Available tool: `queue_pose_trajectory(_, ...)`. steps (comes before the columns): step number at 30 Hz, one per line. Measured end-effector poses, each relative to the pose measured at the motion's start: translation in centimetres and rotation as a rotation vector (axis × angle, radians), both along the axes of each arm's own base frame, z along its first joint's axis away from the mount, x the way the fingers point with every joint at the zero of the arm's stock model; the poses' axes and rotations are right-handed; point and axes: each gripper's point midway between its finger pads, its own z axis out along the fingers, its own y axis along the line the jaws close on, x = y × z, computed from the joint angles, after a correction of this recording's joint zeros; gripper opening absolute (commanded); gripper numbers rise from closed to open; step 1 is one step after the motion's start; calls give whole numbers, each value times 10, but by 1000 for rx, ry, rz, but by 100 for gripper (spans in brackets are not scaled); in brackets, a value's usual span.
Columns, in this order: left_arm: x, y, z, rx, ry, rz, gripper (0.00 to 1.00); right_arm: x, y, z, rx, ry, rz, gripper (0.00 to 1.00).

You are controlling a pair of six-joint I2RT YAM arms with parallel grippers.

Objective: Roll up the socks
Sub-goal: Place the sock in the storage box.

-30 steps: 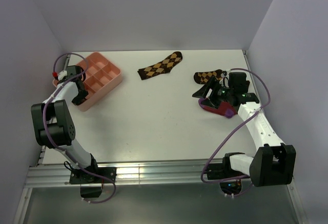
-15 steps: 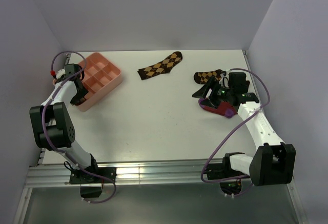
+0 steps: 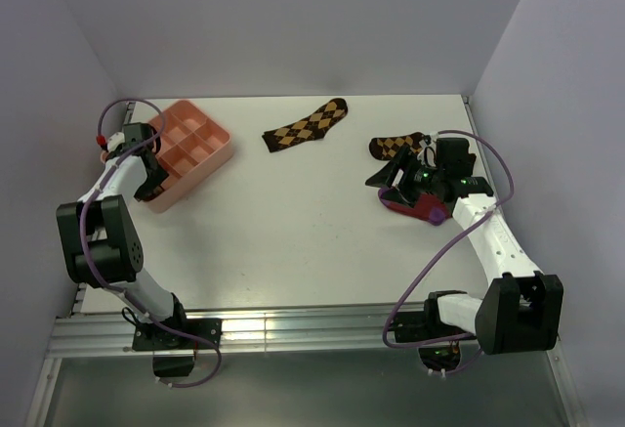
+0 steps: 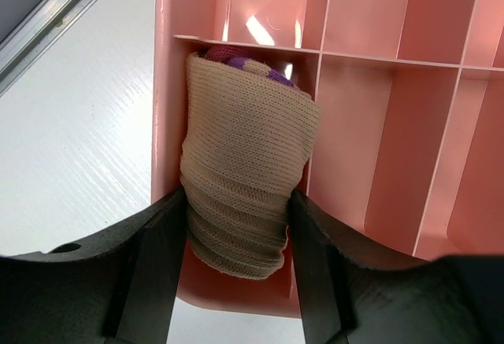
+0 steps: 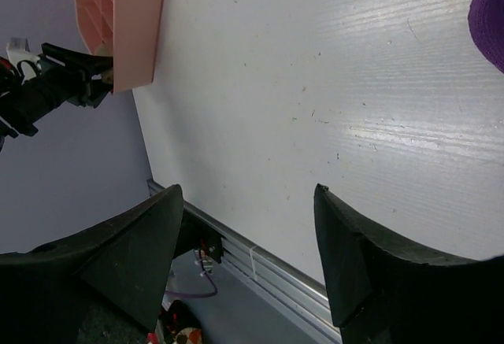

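Observation:
A rolled tan sock (image 4: 244,171), with maroon and purple showing at its far end, lies in the near-left compartment of the pink tray (image 4: 378,163). My left gripper (image 4: 236,196) straddles the roll, open, with its black fingers (image 4: 157,249) close against both sides. From above, the left gripper (image 3: 148,181) is at the tray's (image 3: 210,149) left corner. A crimson sock with a purple toe (image 3: 418,210) lies flat on the table at the right. My right gripper (image 3: 389,175) hovers over it, open and empty. In the right wrist view only the purple toe (image 5: 492,13) shows beside that gripper (image 5: 246,190).
Two dark brown argyle socks lie at the back, one in the middle (image 3: 308,124) and one (image 3: 395,144) just behind the right gripper. Purple walls close in the table on three sides. A metal rail (image 3: 293,329) runs along the near edge.
The left jaws have widened around the tan roll in the tray, and the left arm has shifted slightly. The right arm has stayed still.

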Motion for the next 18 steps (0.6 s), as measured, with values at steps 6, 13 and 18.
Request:
queue_pose_trajectory(6,0,0,3,3,-24,0,61,0,0,0,3,-1,2,74)
queue_pose_trajectory(13,-1,0,6,4,-32,0,61,0,0,1,4,-1,3,73)
queue_pose_trajectory(18,-1,0,8,5,-39,0,62,0,1,1,5,-1,4,73)
